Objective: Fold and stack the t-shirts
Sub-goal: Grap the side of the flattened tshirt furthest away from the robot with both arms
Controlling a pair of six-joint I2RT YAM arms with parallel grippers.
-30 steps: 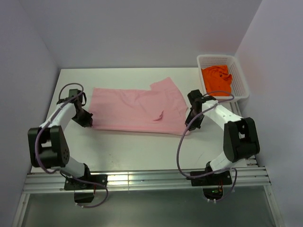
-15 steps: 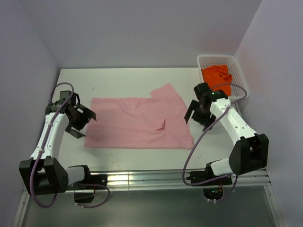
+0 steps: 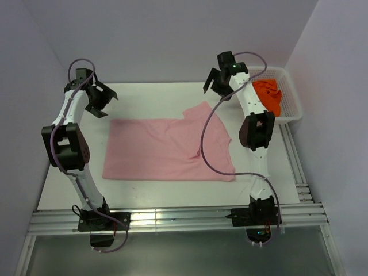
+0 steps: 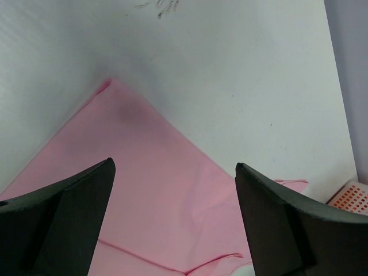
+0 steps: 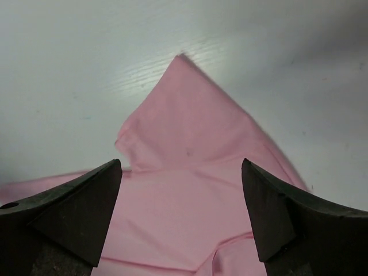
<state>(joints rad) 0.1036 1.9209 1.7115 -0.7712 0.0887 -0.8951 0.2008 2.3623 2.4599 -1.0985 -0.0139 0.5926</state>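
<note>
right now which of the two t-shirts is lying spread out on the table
The pale pink t-shirt, flat on the table; the orange t-shirt is bunched up in the white basket.

Orange t-shirt, beyond the pink t-shirt's right end: partly hidden by the basket wall and the right arm. In both wrist views the pink t-shirt runs off the lower edge, and the fingers are cut off there too. Dark marks on the tabletop past its corner: too small to read.
</note>
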